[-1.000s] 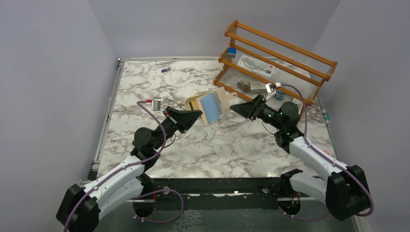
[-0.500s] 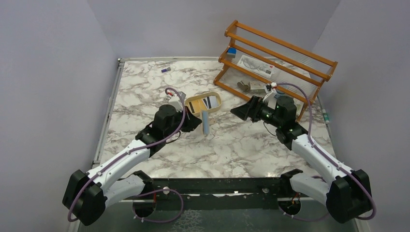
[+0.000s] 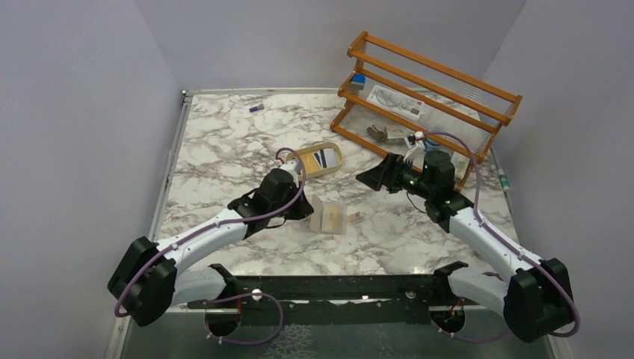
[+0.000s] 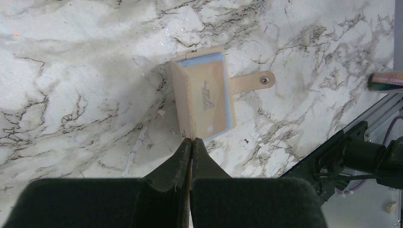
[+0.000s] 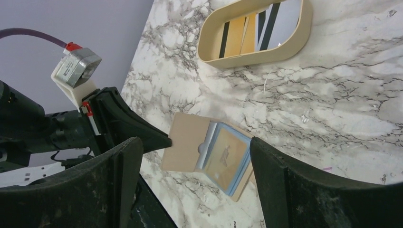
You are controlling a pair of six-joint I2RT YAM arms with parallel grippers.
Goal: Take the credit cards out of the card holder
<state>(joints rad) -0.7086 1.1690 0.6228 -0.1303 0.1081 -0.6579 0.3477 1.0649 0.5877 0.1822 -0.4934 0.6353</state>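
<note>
Lying open on the desk (image 3: 224, 149), the card holder (image 4: 204, 95) has its long axis running left to right, snap tab pointing right. The left fingers (image 4: 191, 142) are pressed together at the corner of its raised flap and appear to nip that edge. The right fingers (image 3: 366, 178) are spread wide, empty, hanging to the far right of the holder and well apart from it, so the left arm is the nearer. The right wrist view shows the holder's clear, blue-edged sleeve and the oval tray (image 5: 290, 45) beyond. The top view shows no card clearly in the holder, but whitish cards are discernible in the tray.
</note>
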